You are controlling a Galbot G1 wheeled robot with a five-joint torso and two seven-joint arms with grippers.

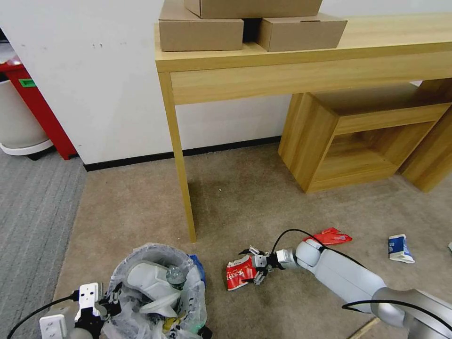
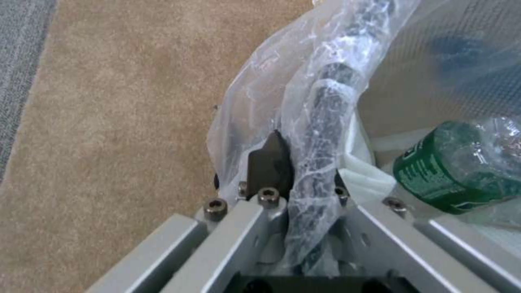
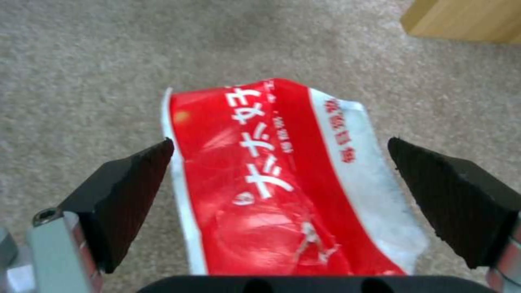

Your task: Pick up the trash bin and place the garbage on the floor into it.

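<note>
The trash bin [image 1: 157,282], lined with a crinkly whitish bag, sits at the lower left with a white slipper [image 1: 150,280] and a green-label bottle [image 2: 450,171] inside. My left gripper [image 1: 109,302] is shut on the bin's bagged rim [image 2: 325,114]. On the carpet to the bin's right lies a crushed red-white packet [image 1: 238,273]. My right gripper [image 1: 253,265] is open around the packet [image 3: 276,175], one finger on each side. Further right lie a red wrapper [image 1: 332,236] and a blue-white carton [image 1: 399,248]. A wooden stick [image 1: 365,328] pokes in near my right arm.
A wooden table leg [image 1: 181,179] stands just behind the bin and packet. A low wooden shelf [image 1: 320,141] sits under the table at the right. Cardboard boxes [image 1: 202,30] rest on the tabletop. A red stand [image 1: 40,108] is at the far left.
</note>
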